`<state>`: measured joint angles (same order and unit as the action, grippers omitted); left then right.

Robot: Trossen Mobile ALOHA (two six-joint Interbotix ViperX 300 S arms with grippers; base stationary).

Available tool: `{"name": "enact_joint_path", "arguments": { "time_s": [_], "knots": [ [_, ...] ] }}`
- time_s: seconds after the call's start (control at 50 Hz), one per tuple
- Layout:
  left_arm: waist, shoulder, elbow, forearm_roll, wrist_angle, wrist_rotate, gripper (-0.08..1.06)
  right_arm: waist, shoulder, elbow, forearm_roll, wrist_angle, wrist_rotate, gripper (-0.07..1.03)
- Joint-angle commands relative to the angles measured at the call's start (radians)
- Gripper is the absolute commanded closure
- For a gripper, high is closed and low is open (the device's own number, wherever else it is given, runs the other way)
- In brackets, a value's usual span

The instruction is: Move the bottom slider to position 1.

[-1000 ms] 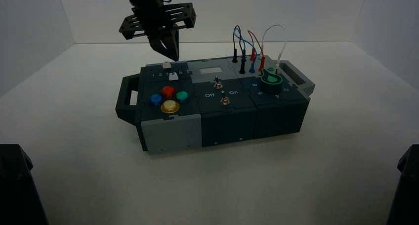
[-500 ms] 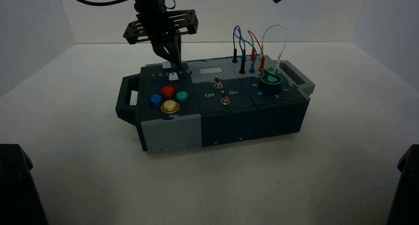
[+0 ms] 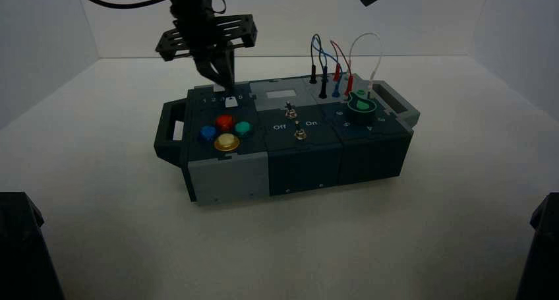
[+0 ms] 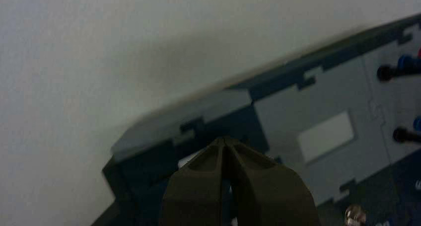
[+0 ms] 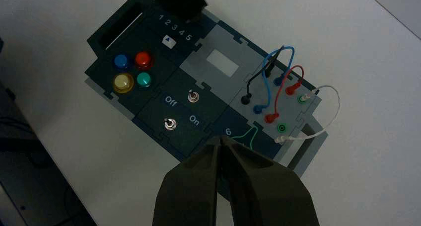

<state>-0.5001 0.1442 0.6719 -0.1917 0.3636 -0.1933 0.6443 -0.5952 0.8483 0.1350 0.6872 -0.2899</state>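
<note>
The bottom slider's white knob (image 3: 231, 102) sits on the dark box (image 3: 303, 165) at its left end, just behind the coloured buttons. In the right wrist view the knob (image 5: 169, 41) lies beside the middle digits of the white "1 2 3 4 5" scale. The digit "1" (image 5: 161, 18) is at the scale's end nearest the box's handle. My left gripper (image 3: 223, 82) is shut and empty, its tips just behind the scale, at the rear slider's knob. Its own view shows its tip (image 4: 226, 140) over the box's far edge. My right gripper (image 5: 220, 139) is shut and hangs high above the box.
Red (image 3: 224, 121), blue (image 3: 207, 133), green (image 3: 242, 128) and yellow (image 3: 227, 142) buttons lie in front of the slider. Two toggle switches (image 5: 193, 96) stand mid-box between "Off" and "On". A green knob (image 3: 360, 105) and looped wires (image 3: 343, 56) are at the right end.
My left gripper has come down toward the box's left end, then shifted slightly left. The rear slider knob has moved slightly left. The right gripper has come into the high view's top edge.
</note>
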Motion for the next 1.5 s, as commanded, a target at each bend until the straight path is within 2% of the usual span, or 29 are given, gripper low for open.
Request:
{"name": "enact_joint_path", "arguments": {
  "time_s": [0.02,0.38,0.8,1.14,1.32,1.5],
  "knots": [
    [0.014,-0.049,0.005,0.003,0.009,-0.003,1.01,0.005,-0.006,-0.015,0.003,-0.008,-0.008,0.98],
    [0.069,-0.095,0.052,0.014,0.014,0.002,1.01,0.006,-0.006,-0.015,0.003,-0.002,-0.011,0.98],
    [0.071,-0.107,0.054,0.009,0.02,0.002,1.01,0.006,-0.005,-0.02,0.0,0.005,-0.012,0.98],
    [-0.014,-0.103,-0.002,-0.012,0.035,-0.015,1.01,0.006,-0.005,-0.012,0.0,0.006,-0.012,0.98],
    [-0.02,-0.063,-0.028,-0.012,0.035,-0.017,1.01,0.006,-0.005,-0.015,0.0,0.006,-0.012,0.98],
    [-0.018,-0.025,-0.025,-0.012,0.034,-0.018,1.01,0.006,-0.006,-0.011,0.0,0.008,-0.012,0.98]
  ]
}}
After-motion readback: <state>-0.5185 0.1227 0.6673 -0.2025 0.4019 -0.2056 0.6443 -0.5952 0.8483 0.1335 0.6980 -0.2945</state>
